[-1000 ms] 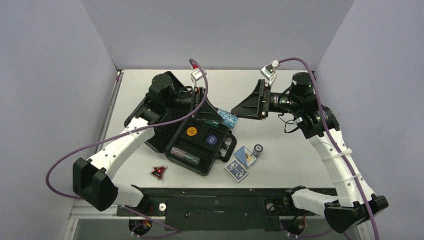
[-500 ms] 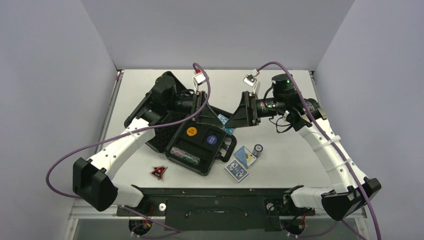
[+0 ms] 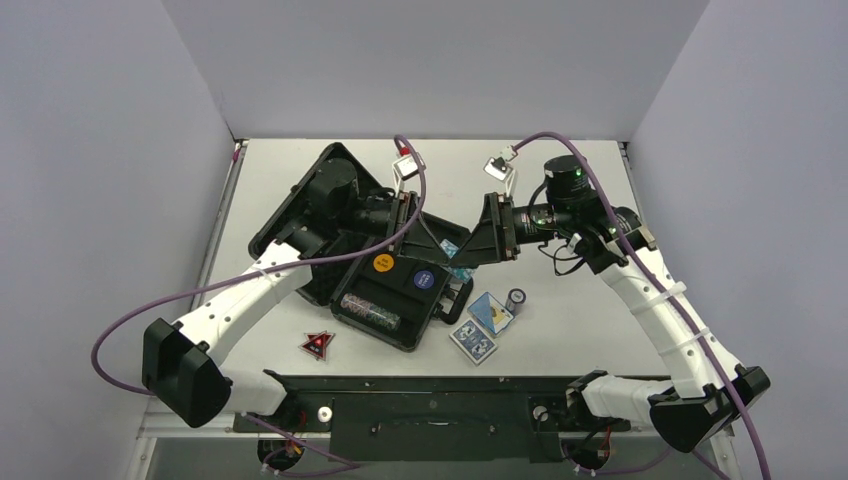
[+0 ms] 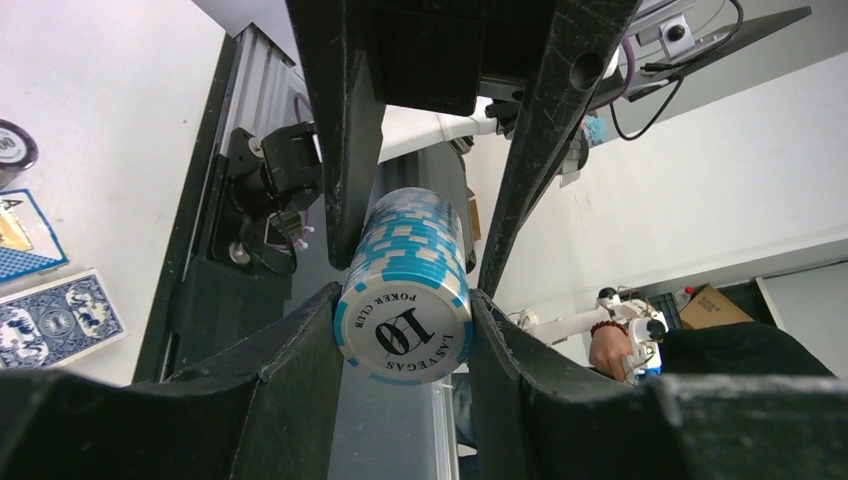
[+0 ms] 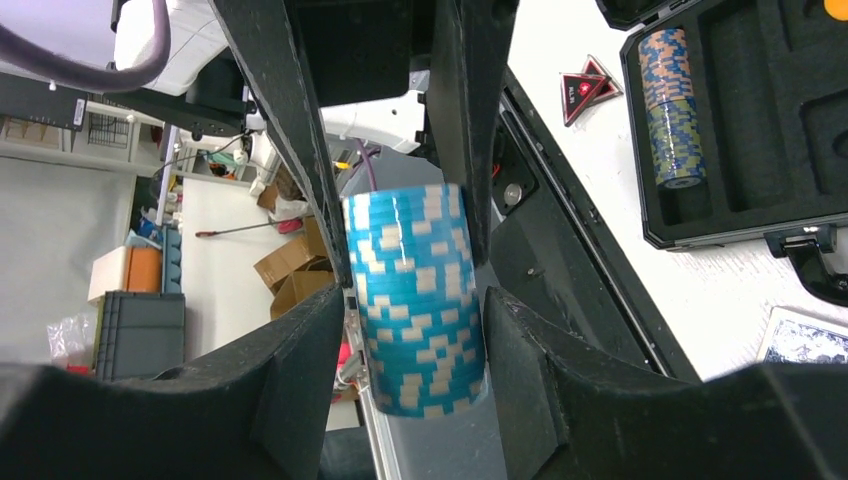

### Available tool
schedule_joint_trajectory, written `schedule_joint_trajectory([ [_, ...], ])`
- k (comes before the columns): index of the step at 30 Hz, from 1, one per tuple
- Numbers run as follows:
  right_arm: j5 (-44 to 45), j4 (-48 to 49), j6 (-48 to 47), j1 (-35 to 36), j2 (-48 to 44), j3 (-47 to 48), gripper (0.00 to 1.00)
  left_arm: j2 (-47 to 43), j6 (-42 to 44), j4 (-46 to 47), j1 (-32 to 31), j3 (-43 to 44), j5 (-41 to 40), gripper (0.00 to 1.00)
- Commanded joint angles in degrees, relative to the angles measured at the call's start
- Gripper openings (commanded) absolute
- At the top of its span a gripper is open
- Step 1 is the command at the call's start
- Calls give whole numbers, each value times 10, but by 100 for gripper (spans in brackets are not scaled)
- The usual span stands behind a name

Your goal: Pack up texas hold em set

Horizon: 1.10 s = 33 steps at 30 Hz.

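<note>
My left gripper (image 3: 445, 245) is shut on one end of a blue-and-white chip roll (image 4: 405, 290), held in the air over the right edge of the open black briefcase (image 3: 345, 255). Opposite it, my right gripper (image 5: 415, 340) straddles the roll's (image 5: 415, 300) other end. Its jaws stand close on both sides with a thin gap showing. The foam holds another chip roll (image 3: 370, 312), an orange button (image 3: 383, 263) and a blue button (image 3: 423, 279). Two blue card decks (image 3: 490, 312) (image 3: 472, 342) and the red-black triangle (image 3: 317, 345) lie on the table.
A small dark round piece (image 3: 516, 297) stands beside the upper deck. The briefcase lid (image 3: 300, 205) is raised at the back left under the left arm. The black base rail (image 3: 430, 385) runs along the near edge. Grey walls close in both sides.
My right arm has swung left until its jaws reach around the roll held by the left gripper, and those jaws have narrowed. The left gripper has shifted slightly toward the near edge with the roll.
</note>
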Motion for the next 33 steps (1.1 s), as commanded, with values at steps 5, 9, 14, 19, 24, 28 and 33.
schedule_joint_trajectory([
  [5,-16,40,6,17,-21,-8,50,-23,-2,36,-36,4,-26,0],
  [9,-17,40,8,20,-34,-26,49,-29,0,32,-37,0,-21,0],
  [14,-17,34,10,20,-48,-38,53,-34,21,1,-30,5,-12,0],
  [19,-17,27,6,19,-60,-47,69,-34,24,-6,-23,16,-1,0],
  [24,-14,20,1,19,-56,-45,60,-27,26,-9,-23,27,7,0],
  [28,-16,21,1,20,-50,-39,54,-24,27,-9,-24,28,9,0],
  [33,-22,26,4,25,-45,-33,53,-22,26,-3,-24,27,9,0],
])
